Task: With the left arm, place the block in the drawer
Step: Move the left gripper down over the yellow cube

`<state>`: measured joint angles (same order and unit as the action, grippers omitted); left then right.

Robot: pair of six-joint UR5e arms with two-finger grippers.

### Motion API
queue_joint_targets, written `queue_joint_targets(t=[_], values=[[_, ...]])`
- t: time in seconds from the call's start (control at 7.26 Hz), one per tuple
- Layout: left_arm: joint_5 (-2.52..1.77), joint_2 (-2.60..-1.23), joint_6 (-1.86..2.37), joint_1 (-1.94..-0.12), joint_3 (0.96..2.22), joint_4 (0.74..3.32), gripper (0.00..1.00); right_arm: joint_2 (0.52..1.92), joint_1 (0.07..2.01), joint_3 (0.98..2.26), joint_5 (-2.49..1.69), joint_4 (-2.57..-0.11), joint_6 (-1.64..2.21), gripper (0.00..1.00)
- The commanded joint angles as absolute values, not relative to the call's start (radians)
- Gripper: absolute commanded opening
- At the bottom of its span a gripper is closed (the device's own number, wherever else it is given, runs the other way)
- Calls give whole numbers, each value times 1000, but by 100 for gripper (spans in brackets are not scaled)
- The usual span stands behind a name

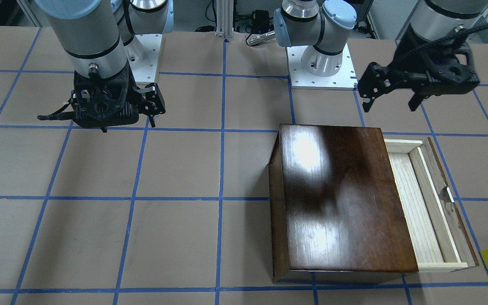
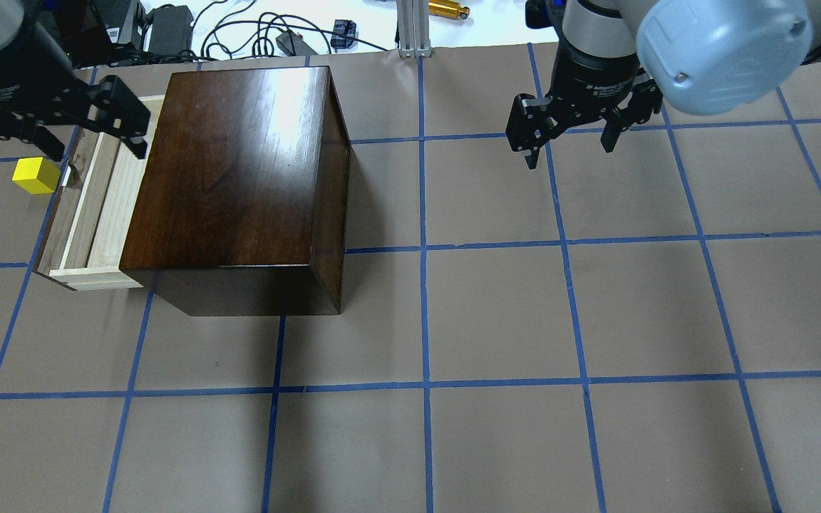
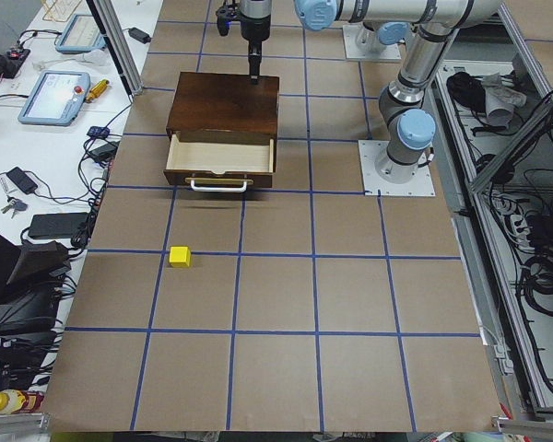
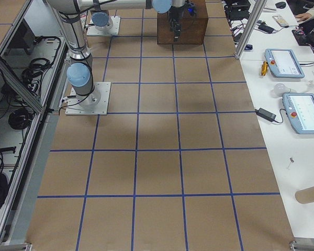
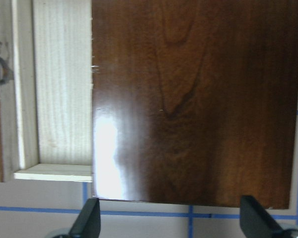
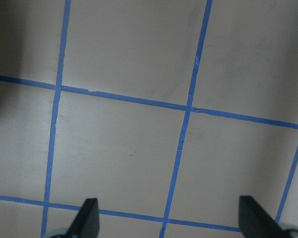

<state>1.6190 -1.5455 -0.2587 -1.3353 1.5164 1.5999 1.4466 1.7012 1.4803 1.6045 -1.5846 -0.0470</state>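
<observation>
Left gripper point(image 2: 61, 135): jaws wide open and empty, hovering above the far end of the open drawer point(image 2: 107, 206). The left wrist view shows only the box top and the drawer floor between the fingertips, with no block in frame.

The yellow block point(image 2: 36, 175) is on the table outside the drawer. In the overhead view it sits about 7 o'clock from the gripper and 9 o'clock off the dark front panel. The left side view puts it near the panel but clearly apart.

Step in hand, as judged: reach and grasp.
- Translate toward 7 o'clock until the block centres in the wrist view, then go straight down.
- Square the jaws to two opposite faces and close low on the cube.
- The drawer rides high in the wooden box point(image 2: 239, 171). Lift enough to clear the panel and its white handle point(image 3: 219, 185) before moving back toward 3 o'clock.
- The exposed drawer strip is narrow. Release low over the pale floor, clear of the box's overhanging top edge.

Right gripper point(image 2: 567, 149): jaws open and empty, well apart at 3 o'clock of the box. It is not needed for this step.
</observation>
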Motion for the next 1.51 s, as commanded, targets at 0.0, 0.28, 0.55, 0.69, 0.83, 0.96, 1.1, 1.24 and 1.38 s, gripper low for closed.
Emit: queue_joint_targets(t=[0.0,0.28,0.55,0.69,0.83,0.96,1.1,1.24,1.38], values=[[1623,-1552,-587,-1130,1511,1618,100,1447,1701,1480,1605,-1585,-48,100],[1612,-1647,-925,-969,1474,1573,100,1447,1701,1480,1605,-1585,-46,100],[1623,-1806,-1138,-950,1364,1468,100,1447,1701,1480,1605,-1585,-48,100],[1620,-1901,-1159,-937,1286,1460,100,1447,1701,1480,1605,-1585,-48,100],[1615,-1984,-1264,-936,1207,1460,100,1447,1701,1480,1605,-1585,-48,100],[1612,-2056,-1335,-934,1140,1459,100,1447,1701,1480,1605,-1585,-48,100],[1608,-2127,-1356,-934,1087,1454,100,1447,1701,1480,1605,-1585,-48,100],[1600,-2181,-1427,-934,1039,1450,100,1447,1701,1480,1605,-1585,-46,100],[1597,-2216,-1541,-934,1017,1450,100,1447,1701,1480,1605,-1585,-48,100]])
